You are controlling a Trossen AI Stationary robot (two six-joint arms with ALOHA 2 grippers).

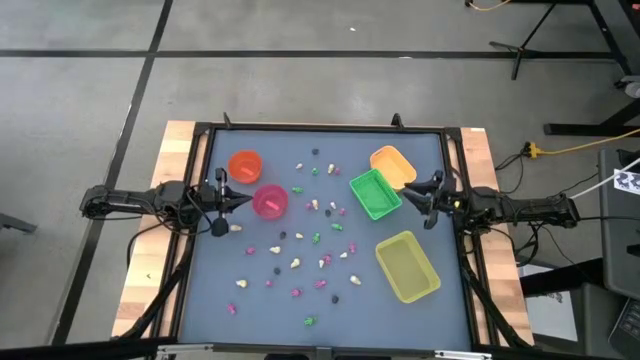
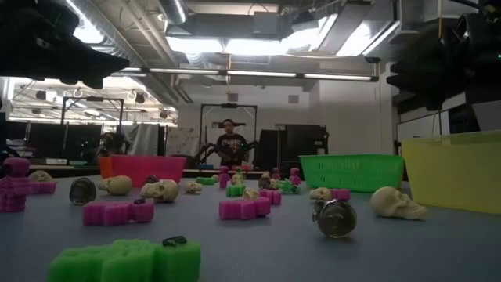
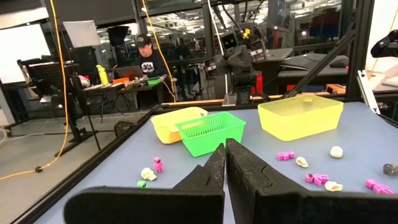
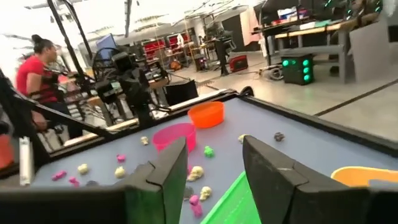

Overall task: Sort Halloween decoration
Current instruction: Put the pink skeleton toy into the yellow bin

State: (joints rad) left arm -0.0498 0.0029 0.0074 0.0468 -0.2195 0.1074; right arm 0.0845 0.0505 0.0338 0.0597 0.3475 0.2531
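Note:
The Halloween decoration, many tiny pink, green, cream and dark trinkets (image 1: 300,262), lies scattered over the blue-grey table top. Cream skulls (image 2: 395,202) and pink pieces (image 2: 243,208) show in the low view. My left gripper (image 1: 246,200) hangs level above the table's left side beside the pink cup (image 1: 270,201). Its fingers (image 3: 217,165) are shut on nothing. My right gripper (image 1: 406,195) hangs level at the right side, next to the green tray (image 1: 375,193). It is open (image 4: 214,158) with nothing between its fingers.
An orange cup (image 1: 245,165) stands behind the pink cup. An orange tray (image 1: 393,165) sits behind the green tray, and a yellow tray (image 1: 407,266) lies near the right front. A raised black frame (image 1: 320,128) borders the table. A person sits beyond the far edge (image 2: 231,145).

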